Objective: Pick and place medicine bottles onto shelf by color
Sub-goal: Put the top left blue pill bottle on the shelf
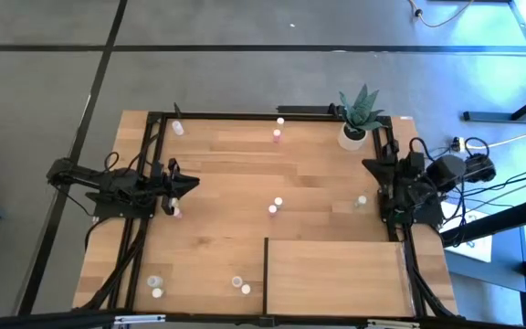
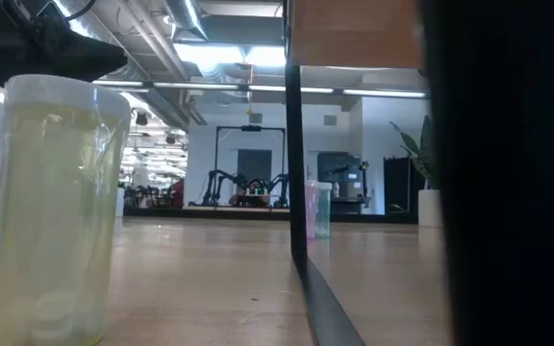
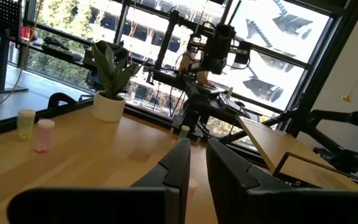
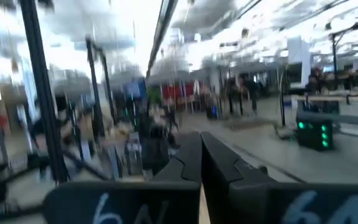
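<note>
right claw pressed together, left slightly open, both empty; yellow bottle (image 2: 51,207) huge only at table level

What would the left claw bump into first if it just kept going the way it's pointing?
Probably the two small bottles mid-table: the slightly open left gripper points across the table toward the right arm, though it may sit high enough to pass over them.

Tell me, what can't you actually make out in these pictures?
- Bottle colours: in the high view most bottles, like the pair mid-table, are too small to tell the tint.
- Shelf: in the low view a dark shape close to the camera hides the right side of the table.
- Right wrist view: blurred, so no bottle can be picked out beyond the right gripper.
- Bottle beside the left gripper: half hidden by the arm.
</note>
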Robot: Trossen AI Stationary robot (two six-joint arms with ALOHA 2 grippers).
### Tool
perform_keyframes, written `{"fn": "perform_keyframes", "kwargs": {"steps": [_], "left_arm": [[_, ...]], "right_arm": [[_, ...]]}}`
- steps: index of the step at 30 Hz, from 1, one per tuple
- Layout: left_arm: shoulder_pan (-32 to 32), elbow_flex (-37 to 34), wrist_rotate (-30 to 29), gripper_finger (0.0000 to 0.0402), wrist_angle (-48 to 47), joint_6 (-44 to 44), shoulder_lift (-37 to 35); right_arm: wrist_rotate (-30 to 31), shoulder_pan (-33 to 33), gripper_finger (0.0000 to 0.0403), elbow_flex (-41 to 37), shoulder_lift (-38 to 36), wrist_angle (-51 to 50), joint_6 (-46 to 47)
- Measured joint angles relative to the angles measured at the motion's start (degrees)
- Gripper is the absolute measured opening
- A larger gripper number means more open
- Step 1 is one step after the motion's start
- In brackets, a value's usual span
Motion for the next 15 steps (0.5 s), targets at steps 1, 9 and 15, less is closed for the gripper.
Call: {"fn": "perform_keyframes", "kwargs": {"steps": [1,9,15], "left_arm": [[0.0,0.0,0.0,0.0047,0.0,0.0,0.0],[0.0,0.0,0.0,0.0047,0.0,0.0,0.0],[0.0,0.0,0.0,0.0047,0.0,0.0,0.0]], "right_arm": [[0.2,0.0,0.0002,2.4,1.8,-3.2,0.3],[9.3,-0.8,0.0001,19.1,18.1,-26.4,10.3],[6.8,-4.4,0.0001,28.8,26.3,-35.6,15.2]]}}
